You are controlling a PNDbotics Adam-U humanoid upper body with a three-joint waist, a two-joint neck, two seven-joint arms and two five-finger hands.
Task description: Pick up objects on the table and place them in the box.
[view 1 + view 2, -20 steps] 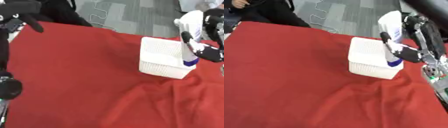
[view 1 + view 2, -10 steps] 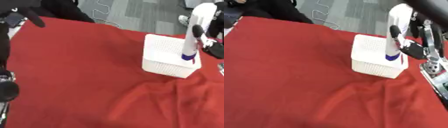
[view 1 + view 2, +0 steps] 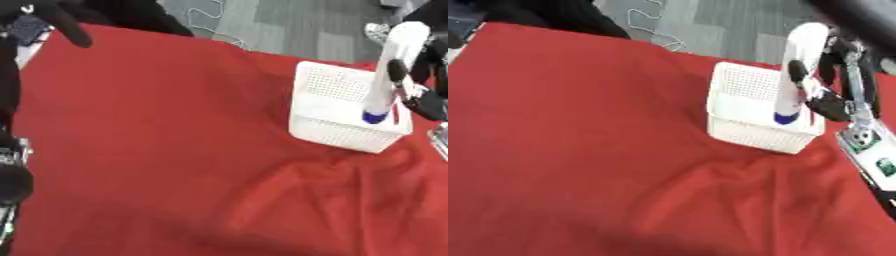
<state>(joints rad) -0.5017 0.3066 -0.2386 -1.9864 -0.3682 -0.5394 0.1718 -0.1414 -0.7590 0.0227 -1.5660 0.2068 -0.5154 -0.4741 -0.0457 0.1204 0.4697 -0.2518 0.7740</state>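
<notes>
Now, in the left eye view, a white box (image 3: pixel 343 112) sits near the right edge of the table (image 3: pixel 157 130), which is covered in red cloth. Over the box's right side the right hand (image 3: pixel 418 95) has its fingers curled round a tall white bottle (image 3: pixel 392 70), blue end down and inside the box. At the table's far left corner the left hand (image 3: pixel 58 20) shows dark; whether its fingers are apart or together I cannot tell. Turning to the right eye view, the bottle stands nearly upright, its blue end low against the box's right wall, and the cloth lies wrinkled just before the box.
</notes>
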